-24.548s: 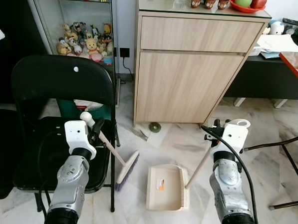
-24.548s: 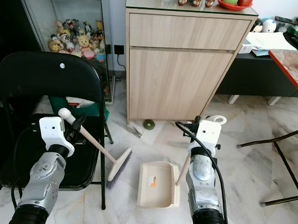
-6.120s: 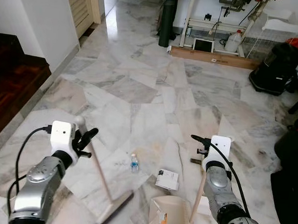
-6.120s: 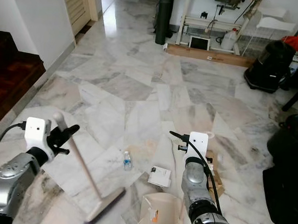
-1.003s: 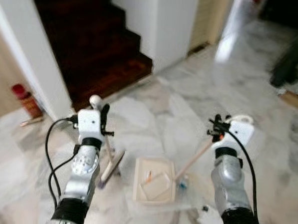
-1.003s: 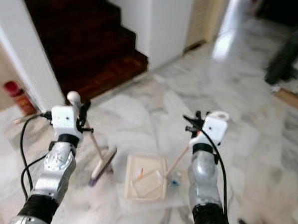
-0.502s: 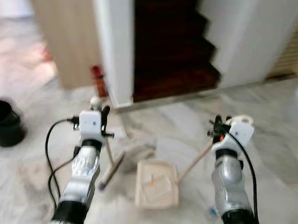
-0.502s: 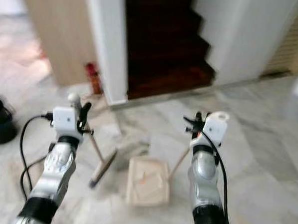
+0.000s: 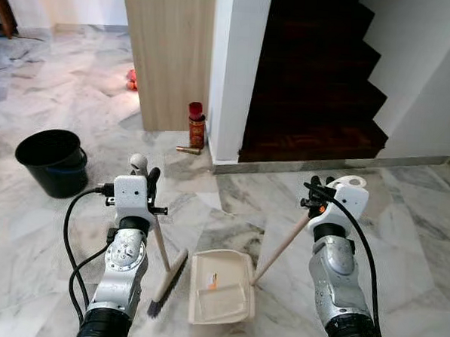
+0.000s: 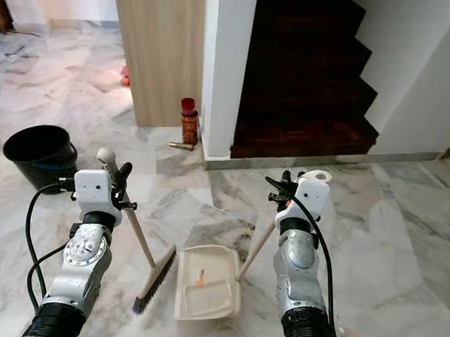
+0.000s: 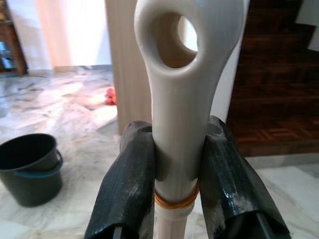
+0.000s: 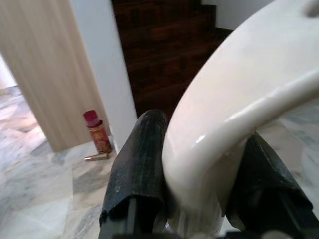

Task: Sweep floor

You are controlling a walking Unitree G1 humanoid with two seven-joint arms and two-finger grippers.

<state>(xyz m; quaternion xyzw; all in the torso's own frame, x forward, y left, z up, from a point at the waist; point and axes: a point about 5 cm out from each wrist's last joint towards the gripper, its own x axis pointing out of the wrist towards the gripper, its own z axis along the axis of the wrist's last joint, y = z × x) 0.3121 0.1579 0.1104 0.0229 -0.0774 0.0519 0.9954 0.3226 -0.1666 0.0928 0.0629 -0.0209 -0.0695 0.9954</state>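
Head views: you carry both tools upright and ready; nothing is being swept at this instant.
Broom [image 9: 160, 250]: you hold it near the top of its stick, so the bristle head slants down to the floor [image 9: 48, 235] just left of the dustpan.
Left gripper [image 9: 152, 181]: it sits high on the stick under the knob, which I judge gives you reach to drag the bristles toward the pan.
Dustpan [image 9: 219, 286]: it lies flat on the marble between your arms, mouth toward the broom, with a small orange scrap and a pale sheet inside.
Right gripper [image 9: 319, 194]: it holds the top of the dustpan handle [image 9: 280, 249], which slants down to the pan's right edge, so you can steer the pan without bending.
Bucket [image 9: 53, 160]: it stands well apart to your left, a likely place to empty the pan.
Can [image 9: 195, 125]: red, at the foot of the white pillar before the dark stairs.
Left wrist view: your fingers [image 11: 125, 185] are pressed against both sides of the broom's looped end [image 11: 183, 79], pinching it firmly.
Right wrist view: your fingers [image 12: 141, 168] clamp the curved cream grip [image 12: 234, 114] from either side.
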